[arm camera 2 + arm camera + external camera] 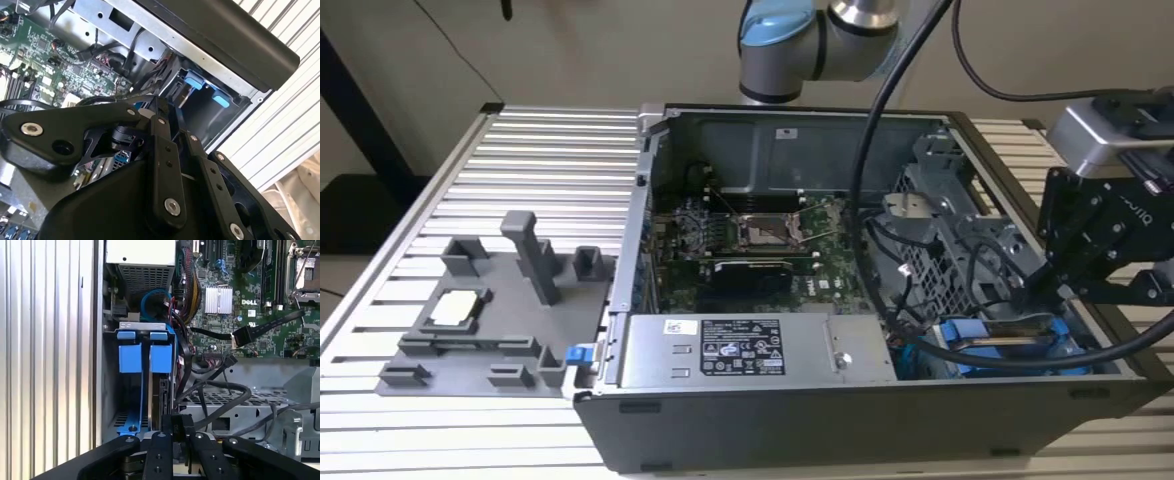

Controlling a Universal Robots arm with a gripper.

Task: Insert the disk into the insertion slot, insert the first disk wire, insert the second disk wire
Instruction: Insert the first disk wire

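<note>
The gripper (pixel 177 430) is pinched shut on what looks like a small black plug (pixel 180 421), just beside the end of the disk (pixel 161 357). The disk sits in its blue frame inside the slot (pixel 142 326), so I think a wire step is in hand. It needs the plug held straight and a soft push, with tangled wires (pixel 215 390) close by. The power box (pixel 654 360) has a printed sticker.

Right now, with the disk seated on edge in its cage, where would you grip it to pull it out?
Probably by the blue tabs at the exposed end of the disk, from the case's open side; cage walls cover its flat faces.
</note>
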